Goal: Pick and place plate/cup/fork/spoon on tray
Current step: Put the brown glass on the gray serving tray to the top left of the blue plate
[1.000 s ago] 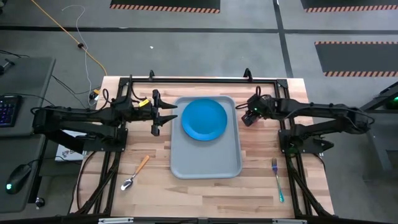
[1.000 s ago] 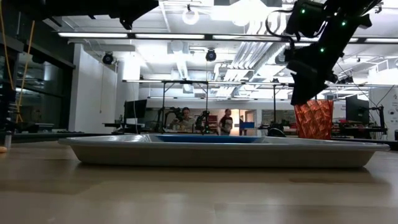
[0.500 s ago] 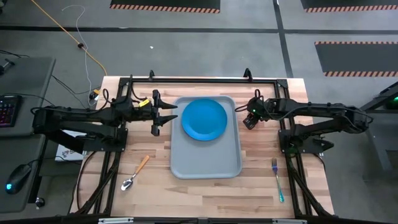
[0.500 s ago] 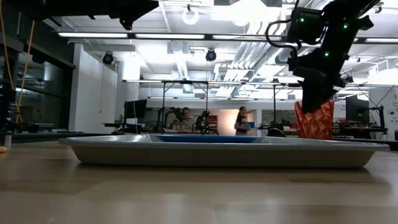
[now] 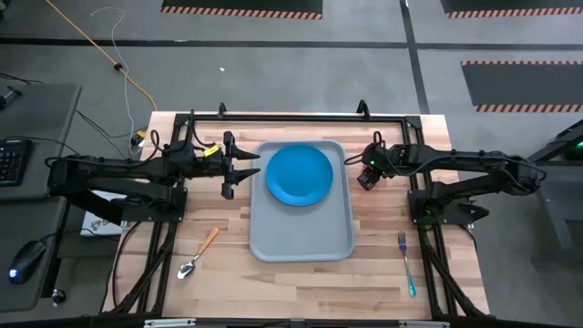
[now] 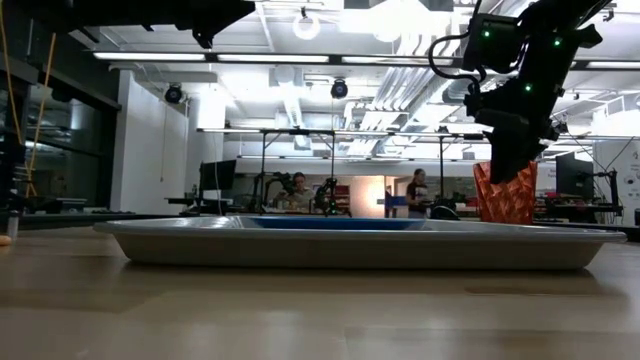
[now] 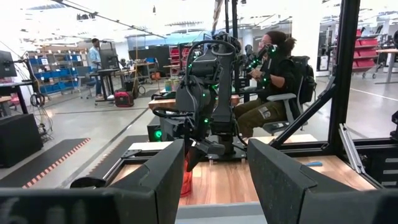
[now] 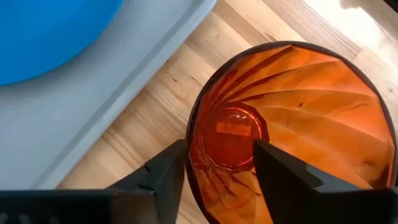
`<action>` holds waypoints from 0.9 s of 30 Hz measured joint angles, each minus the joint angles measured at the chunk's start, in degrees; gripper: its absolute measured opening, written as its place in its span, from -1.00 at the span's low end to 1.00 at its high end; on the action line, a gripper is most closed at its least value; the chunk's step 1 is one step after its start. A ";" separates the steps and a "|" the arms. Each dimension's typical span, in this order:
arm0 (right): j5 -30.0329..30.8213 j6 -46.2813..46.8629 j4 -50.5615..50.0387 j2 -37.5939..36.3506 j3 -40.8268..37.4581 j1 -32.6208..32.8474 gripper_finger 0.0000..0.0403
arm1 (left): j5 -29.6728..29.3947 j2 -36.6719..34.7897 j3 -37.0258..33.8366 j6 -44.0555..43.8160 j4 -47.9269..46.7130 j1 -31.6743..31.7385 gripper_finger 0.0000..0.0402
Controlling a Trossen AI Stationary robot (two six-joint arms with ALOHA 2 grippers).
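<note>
Just off the tray's right rim, the right gripper is closing on the cup's wall; the left gripper waits spread by the left rim.

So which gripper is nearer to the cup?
Right. The right gripper is at the cup, one finger inside its rim; the left gripper waits across the tray.
</note>
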 joint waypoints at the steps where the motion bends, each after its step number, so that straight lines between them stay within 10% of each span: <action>1: 0.00 -0.20 0.02 0.00 0.00 0.00 -0.20 | 0.01 0.00 0.00 0.00 0.00 0.00 -0.16; 10: -0.58 -2.61 -0.12 -0.23 0.00 0.00 -0.93 | 0.01 0.00 0.00 0.00 0.00 0.00 -0.16; 27: -0.85 -10.70 4.84 1.71 17.46 9.37 -0.98 | 0.01 0.02 0.00 0.01 0.04 0.00 -0.16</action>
